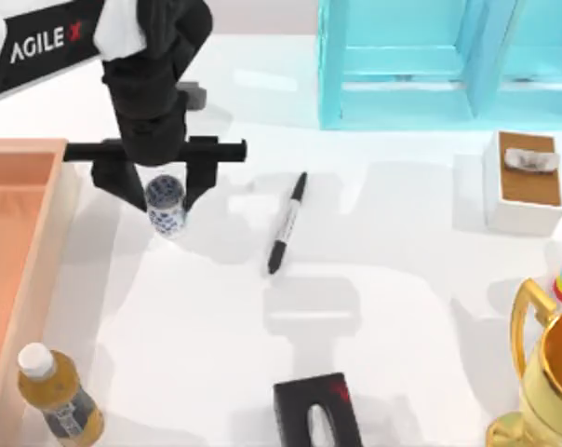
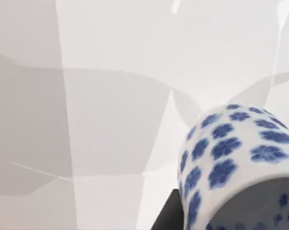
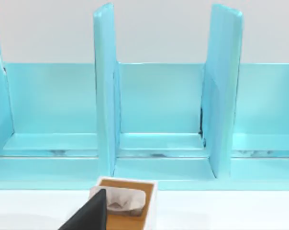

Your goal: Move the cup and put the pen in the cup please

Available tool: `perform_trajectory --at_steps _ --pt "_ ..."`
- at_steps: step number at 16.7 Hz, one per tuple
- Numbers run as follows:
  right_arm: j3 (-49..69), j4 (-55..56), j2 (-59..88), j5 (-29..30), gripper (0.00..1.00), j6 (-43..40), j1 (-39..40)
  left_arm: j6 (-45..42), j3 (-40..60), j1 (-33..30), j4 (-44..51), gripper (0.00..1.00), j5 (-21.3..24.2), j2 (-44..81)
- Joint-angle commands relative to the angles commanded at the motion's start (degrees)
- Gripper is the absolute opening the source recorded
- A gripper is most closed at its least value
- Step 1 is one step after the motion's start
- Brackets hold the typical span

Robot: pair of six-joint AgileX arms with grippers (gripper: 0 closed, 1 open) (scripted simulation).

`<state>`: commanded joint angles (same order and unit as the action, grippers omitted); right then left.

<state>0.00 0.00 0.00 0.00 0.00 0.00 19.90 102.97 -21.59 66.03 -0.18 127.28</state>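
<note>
White tabletop [image 1: 374, 307] spreads under both of my AgileX arms, with a pale turquoise divided shelf unit [image 1: 421, 65] along its far edge. My left gripper [image 1: 163, 200] hangs over the left part of the table, its two black fingers [image 1: 123, 186] set on either side of the small white ceramic cup with a blue floral pattern [image 1: 166, 207], clamped on it as far as I can judge. From my left wrist the cup [image 2: 240, 167] sits right at the camera, tilted so I see its side and open mouth, with a dark finger edge against it. Whether its base touches the table I cannot tell. Just beside my left gripper, toward the table's middle, lies the slim black marker pen with a pale label band [image 1: 287, 222], flat on the surface and apart from the cup. To do this step well, I judge I should keep the squeeze steady, carry the cup level, and set it upright near the pen without knocking it. My right gripper's state I cannot tell; from that wrist a white box with a brown top [image 3: 127, 201] stands ahead of it.
</note>
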Motion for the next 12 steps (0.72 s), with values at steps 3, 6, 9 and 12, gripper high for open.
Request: perform_trajectory --at_steps 3,6,9,12 --pt "0.00 0.00 0.00 0.00 1.00 0.00 0.00 0.00 0.00 0.00 0.00 0.75 0.00 0.00" --pt "0.00 0.00 0.00 0.00 1.00 0.00 0.00 0.00 0.00 0.00 0.00 0.98 0.00 0.00" --pt "0.00 0.00 0.00 0.00 1.00 0.00 0.00 0.00 0.00 0.00 0.00 1.00 0.00 0.00" --pt "0.00 0.00 0.00 0.00 1.00 0.00 0.00 0.00 0.00 0.00 0.00 1.00 0.00 0.00"
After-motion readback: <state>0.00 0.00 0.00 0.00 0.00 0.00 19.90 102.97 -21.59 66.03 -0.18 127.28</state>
